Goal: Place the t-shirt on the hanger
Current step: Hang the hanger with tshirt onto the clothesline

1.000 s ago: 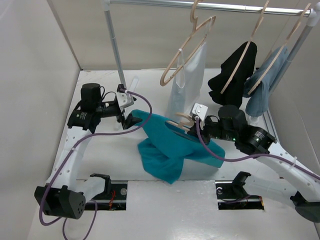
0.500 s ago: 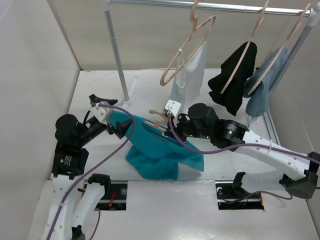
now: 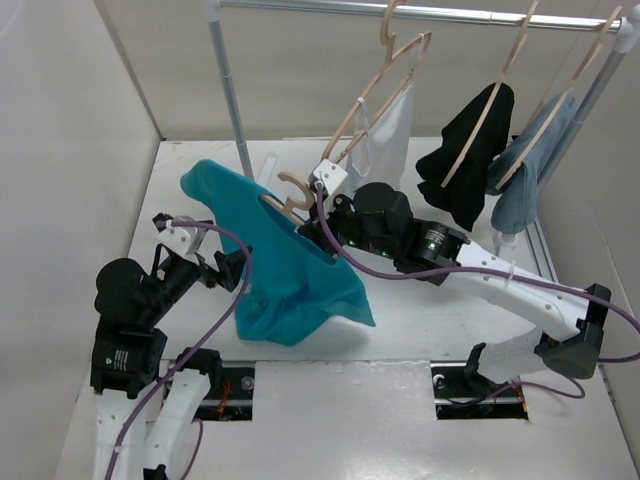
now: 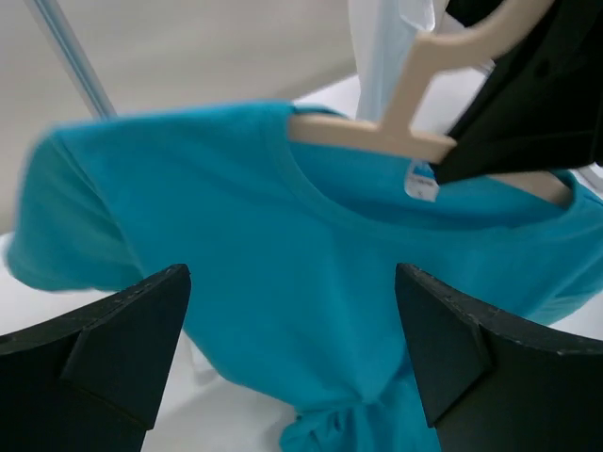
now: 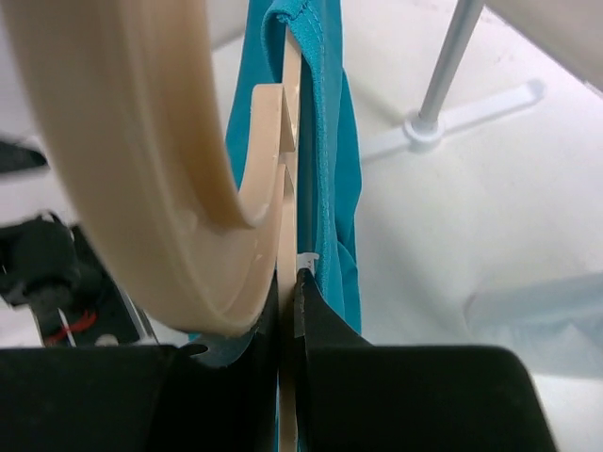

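One t-shirt is in play. It hangs above the desk near the centre of the top view, draped over the hanger. The left wrist view shows the collar around the hanger neck and cloth over the near shoulder. The far shoulder is partly hidden behind the right tool, so its seating cannot be confirmed.

Hanger long axis: from 10 o'clock to 4 o'clock in the top view. The cloth falls toward 6 o'clock and bunches at its lower end.

Right tool: pressed together on the hanger just below the hook. The right wrist view shows it pinching the thin wooden bar, with teal cloth touching one side.

Left tool: spread and holding nothing. It sits at 9 o'clock from the hanging cloth, just beside its edge. In the left wrist view its fingers frame the cloth without touching it.

Judgement: the free cloth lies at 3 o'clock from the left tool, which is the nearer arm. Any straightening pull therefore falls to it, directed across the hanger axis. The rail lies at 12 to 1 o'clock, well apart from the hanger. A carry to it would belong to the right arm.
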Tool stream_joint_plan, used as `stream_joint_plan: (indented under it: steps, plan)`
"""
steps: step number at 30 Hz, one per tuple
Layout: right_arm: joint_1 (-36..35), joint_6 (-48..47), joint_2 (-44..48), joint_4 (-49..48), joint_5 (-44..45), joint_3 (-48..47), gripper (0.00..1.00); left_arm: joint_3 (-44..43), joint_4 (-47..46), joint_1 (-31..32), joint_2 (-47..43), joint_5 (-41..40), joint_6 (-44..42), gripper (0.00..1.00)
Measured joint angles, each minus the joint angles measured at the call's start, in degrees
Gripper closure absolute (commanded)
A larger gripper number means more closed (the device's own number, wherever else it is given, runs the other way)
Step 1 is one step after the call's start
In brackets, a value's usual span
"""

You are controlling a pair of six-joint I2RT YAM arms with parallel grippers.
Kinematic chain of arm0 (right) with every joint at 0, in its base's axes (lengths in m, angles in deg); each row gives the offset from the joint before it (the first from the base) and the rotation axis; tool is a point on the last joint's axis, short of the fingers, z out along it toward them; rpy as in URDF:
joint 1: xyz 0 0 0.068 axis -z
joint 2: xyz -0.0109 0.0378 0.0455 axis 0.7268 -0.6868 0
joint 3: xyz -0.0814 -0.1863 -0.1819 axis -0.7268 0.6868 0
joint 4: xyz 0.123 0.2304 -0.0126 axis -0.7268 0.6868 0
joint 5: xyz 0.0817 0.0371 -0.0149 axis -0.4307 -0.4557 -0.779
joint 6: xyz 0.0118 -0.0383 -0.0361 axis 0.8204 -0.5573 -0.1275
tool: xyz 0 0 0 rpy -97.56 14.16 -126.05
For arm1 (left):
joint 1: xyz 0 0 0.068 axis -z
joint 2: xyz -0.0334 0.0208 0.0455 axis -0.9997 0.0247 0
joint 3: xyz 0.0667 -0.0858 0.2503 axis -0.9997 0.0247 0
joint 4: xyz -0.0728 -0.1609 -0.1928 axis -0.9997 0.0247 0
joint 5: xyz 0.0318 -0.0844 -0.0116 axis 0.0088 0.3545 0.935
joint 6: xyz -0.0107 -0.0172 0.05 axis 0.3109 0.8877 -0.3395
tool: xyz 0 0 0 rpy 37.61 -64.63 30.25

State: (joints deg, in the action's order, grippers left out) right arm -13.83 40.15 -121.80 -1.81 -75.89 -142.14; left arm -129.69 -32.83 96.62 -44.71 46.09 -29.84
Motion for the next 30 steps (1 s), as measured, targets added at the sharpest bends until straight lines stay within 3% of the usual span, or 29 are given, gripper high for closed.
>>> stream_joint_plan:
  steps: [6,14,20,27,30]
  plan:
    - [-0.61,5.07,-3.98,-4.68,4.35,-2.62,1.00,-3.52,7.17,-0.26,-0.48,-0.90,-1.53,0.13]
    - [-4.22,14.82,-7.34,-5.53,19.32,-6.86,1.00,-12.74,17.07,-0.66,1.14,-2.89,-5.95,0.02]
    - [-5.07,21.16,-13.18,-6.93,29.51,-12.66,1.00,-12.85,23.43,-0.70,3.17,-2.86,-11.02,0.01]
    - [-7.26,24.17,-26.01,-6.43,38.42,-26.05,1.00,-9.88,23.28,-0.70,9.05,3.72,-15.82,0.01]
    - [-7.56,24.70,-34.21,-4.94,40.61,-37.73,1.00,-9.09,23.43,-0.76,10.99,7.85,-16.55,0.01]
